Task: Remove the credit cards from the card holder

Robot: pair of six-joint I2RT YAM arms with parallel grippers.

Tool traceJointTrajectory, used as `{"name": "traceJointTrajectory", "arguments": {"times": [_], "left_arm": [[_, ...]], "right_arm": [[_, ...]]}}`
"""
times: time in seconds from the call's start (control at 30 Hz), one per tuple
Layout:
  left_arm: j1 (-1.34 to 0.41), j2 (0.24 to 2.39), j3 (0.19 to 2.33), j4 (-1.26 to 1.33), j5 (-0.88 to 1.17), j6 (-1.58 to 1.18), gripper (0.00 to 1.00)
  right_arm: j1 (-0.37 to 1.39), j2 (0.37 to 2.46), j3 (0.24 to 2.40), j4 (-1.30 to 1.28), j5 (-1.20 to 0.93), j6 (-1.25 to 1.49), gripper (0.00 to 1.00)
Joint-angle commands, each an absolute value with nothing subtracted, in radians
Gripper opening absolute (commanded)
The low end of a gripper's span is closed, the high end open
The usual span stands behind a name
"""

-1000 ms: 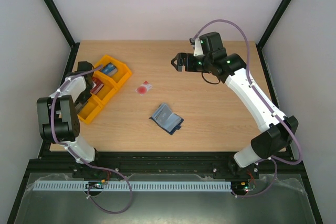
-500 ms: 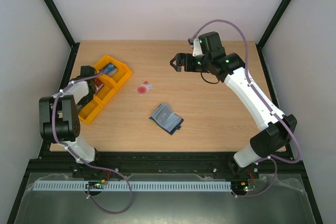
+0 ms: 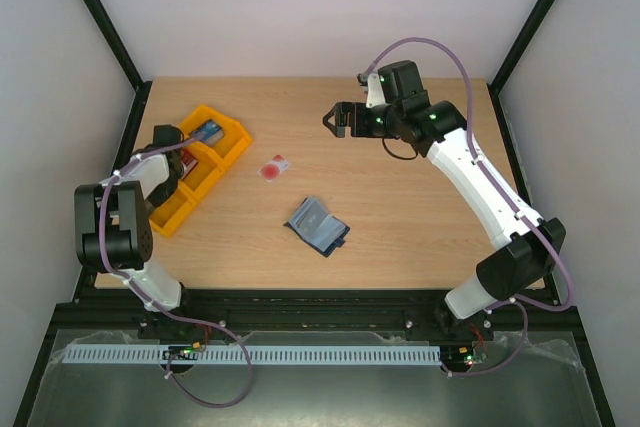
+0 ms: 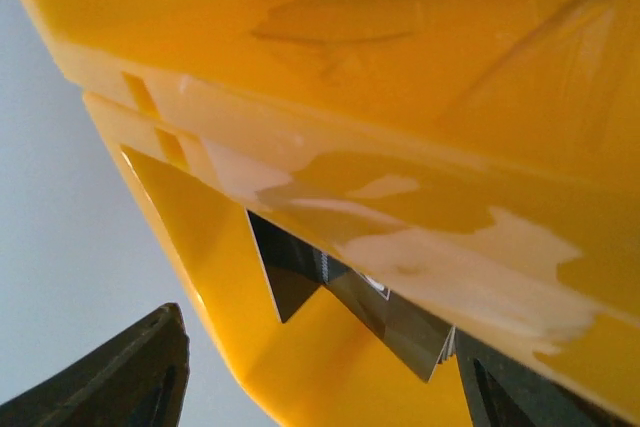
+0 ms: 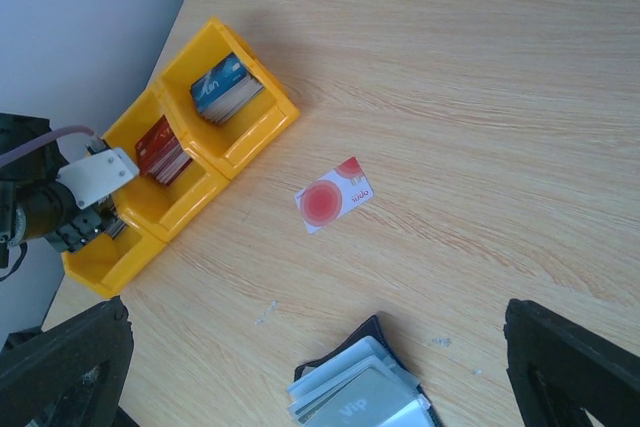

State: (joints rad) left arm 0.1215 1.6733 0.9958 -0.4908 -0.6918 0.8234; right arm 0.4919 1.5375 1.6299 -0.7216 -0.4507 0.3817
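The navy card holder [image 3: 318,225] lies open on the table, and a grey "VIP" card [image 5: 372,402] shows in its pockets. A white credit card with a red round mark [image 3: 274,168] lies flat between the holder and the orange tray [image 3: 232,151]. My left gripper [image 3: 166,179] is down in the tray's near compartment, jaws open. A dark grey card [image 4: 350,292] leans there ahead of the fingers [image 4: 130,377], free of them. My right gripper [image 3: 335,119] hangs open and empty high over the far table; in its own view it [image 5: 315,347] looks down on the holder [image 5: 345,362].
The tray [image 5: 255,132] also holds a stack of blue cards [image 5: 225,87] and a stack of red cards [image 5: 160,147]. It sits by the table's left edge, near the black frame post [image 3: 130,127]. Bare wood surrounds the holder.
My left gripper has opened and let go of the dark grey card inside the tray, after shifting slightly. The right arm, the holder and the white card have not moved.
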Motion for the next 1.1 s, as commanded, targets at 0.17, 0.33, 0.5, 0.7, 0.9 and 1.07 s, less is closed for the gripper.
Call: {"name": "traceJointTrajectory", "arguments": {"times": [0.17,0.33,0.5,0.7,0.9,1.07], "left_arm": [[0.117,1.656,1.1,-0.603,-0.605,0.733,0.9],[0.098,1.585,1.22,-0.716,-0.439,0.689,0.91],[0.022,1.471,1.39,-0.899,-0.027,0.646,0.98],[-0.244,1.449,1.435,-0.93,0.32,0.389,0.98],[-0.373,1.572,1.308,-0.833,0.532,0.157,0.99],[-0.495,1.698,1.242,-0.787,0.482,0.16,0.99]], "right_arm": [[0.492,1.506,1.623,-0.732,-0.452,0.369,0.99],[0.492,1.506,1.6,-0.744,-0.423,0.39,0.99],[0.512,1.494,1.449,-0.754,-0.421,0.441,1.0],[0.613,1.49,1.22,-0.732,-0.352,0.55,0.94],[0.682,1.486,1.0,-0.655,-0.336,0.66,0.94],[0.69,1.443,0.788,-0.379,-0.52,0.768,0.91]]}}
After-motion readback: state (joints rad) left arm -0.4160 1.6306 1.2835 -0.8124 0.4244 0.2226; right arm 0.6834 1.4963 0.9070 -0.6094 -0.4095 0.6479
